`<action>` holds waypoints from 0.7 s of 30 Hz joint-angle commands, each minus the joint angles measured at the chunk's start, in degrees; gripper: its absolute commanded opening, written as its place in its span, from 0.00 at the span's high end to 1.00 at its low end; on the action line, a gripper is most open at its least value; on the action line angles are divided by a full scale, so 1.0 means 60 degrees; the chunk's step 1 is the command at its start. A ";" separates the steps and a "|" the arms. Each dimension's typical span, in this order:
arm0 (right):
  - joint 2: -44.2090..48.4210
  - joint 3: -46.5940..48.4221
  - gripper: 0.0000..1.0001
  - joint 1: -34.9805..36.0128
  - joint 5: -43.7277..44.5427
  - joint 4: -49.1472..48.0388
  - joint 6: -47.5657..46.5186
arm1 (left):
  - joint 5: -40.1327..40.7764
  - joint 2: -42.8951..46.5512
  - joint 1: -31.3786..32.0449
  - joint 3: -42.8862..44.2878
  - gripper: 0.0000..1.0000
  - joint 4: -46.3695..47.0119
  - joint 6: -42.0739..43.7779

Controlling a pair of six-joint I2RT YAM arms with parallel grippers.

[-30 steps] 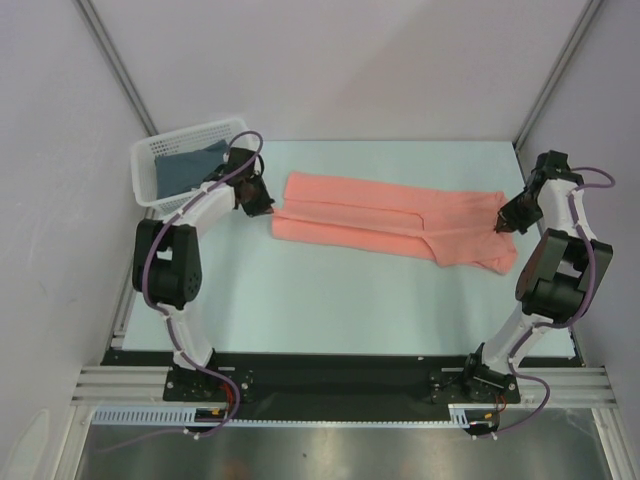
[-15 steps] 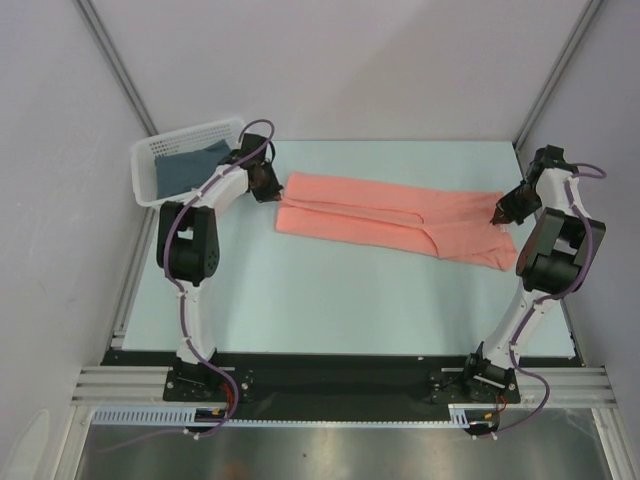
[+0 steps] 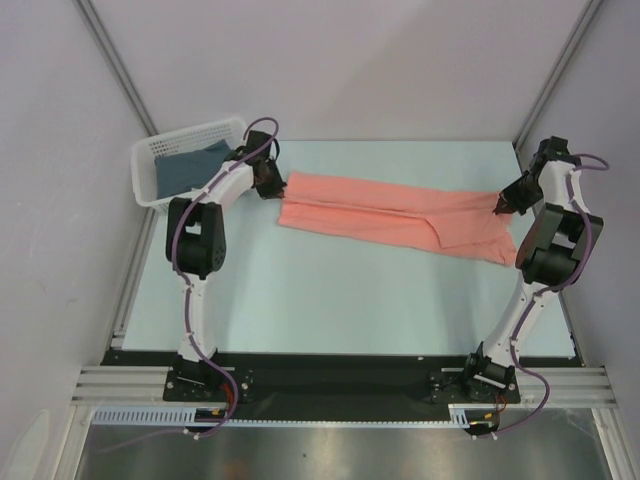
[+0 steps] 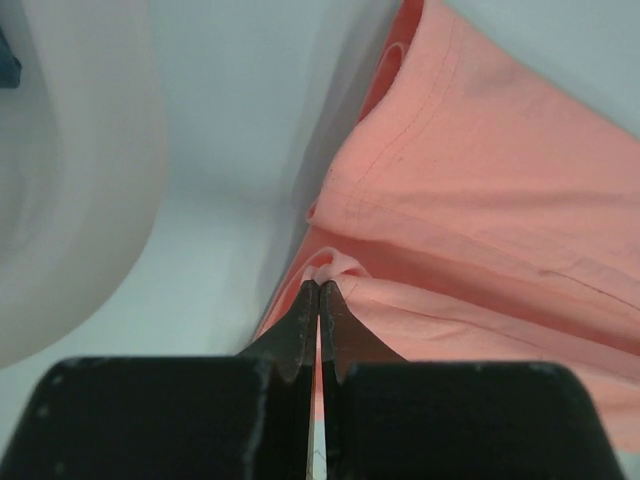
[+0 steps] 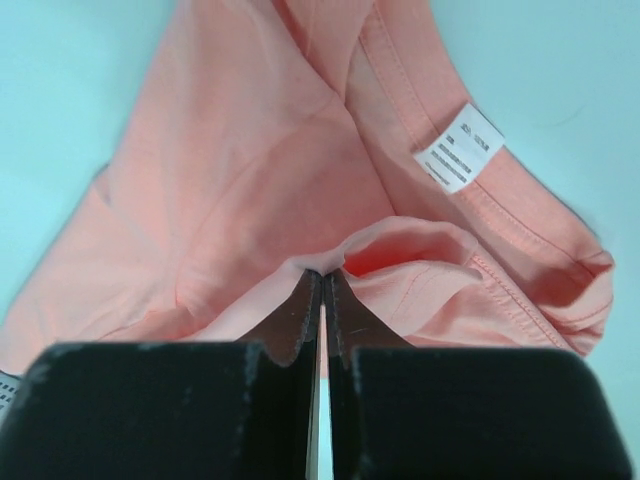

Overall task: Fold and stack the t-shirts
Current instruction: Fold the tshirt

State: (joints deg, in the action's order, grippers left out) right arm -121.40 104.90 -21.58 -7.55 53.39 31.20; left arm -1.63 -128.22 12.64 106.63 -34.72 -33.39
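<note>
A salmon-pink t-shirt (image 3: 395,216) lies stretched in a long narrow band across the far part of the table. My left gripper (image 3: 272,185) is shut on its left end, and the left wrist view shows a pinch of the pink t-shirt (image 4: 480,200) bunched at the tips of that left gripper (image 4: 319,285). My right gripper (image 3: 503,205) is shut on the right end. In the right wrist view the pink t-shirt (image 5: 250,170) folds up into the tips of the right gripper (image 5: 322,274), the white neck label (image 5: 458,147) just beyond. A dark slate-blue t-shirt (image 3: 188,168) lies in the basket.
The white lattice basket (image 3: 160,148) stands at the table's far left corner, just behind my left arm; its wall (image 4: 70,180) fills the left of the left wrist view. The enclosure's walls rise close on both sides and behind the table.
Both grippers have carried the shirt's ends farther back across the table. The cloth band now lies nearer the back edge and looks straighter.
</note>
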 commanded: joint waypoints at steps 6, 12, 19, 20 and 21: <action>-0.0668 0.0856 0.99 -0.0109 -0.0089 0.0141 -0.0029 | 0.0184 -0.0426 0.0046 0.0831 1.00 -0.0146 -0.0075; -0.1108 0.1498 0.92 -0.0138 -0.0235 0.0169 -0.0131 | 0.0242 -0.0558 0.0046 0.1065 0.92 -0.0277 -0.0032; -0.1739 0.3901 0.43 -0.0563 0.1255 0.2087 -0.1126 | 0.1970 0.0465 0.0207 0.1112 0.34 -0.0966 0.0934; -0.1318 0.3700 0.35 -0.0563 0.1679 0.2161 -0.1316 | 0.2014 0.1134 0.0309 0.0893 0.32 -0.0923 0.1023; -0.0951 0.3364 0.32 -0.0548 0.2118 0.1988 -0.1492 | 0.1986 0.1460 0.0382 0.0325 0.32 -0.0850 0.1212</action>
State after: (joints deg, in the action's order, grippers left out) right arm -132.29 124.05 -23.97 -3.18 60.66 26.81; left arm 5.96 -129.25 13.87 111.22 -38.87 -30.11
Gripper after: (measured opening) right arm 0.648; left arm 0.675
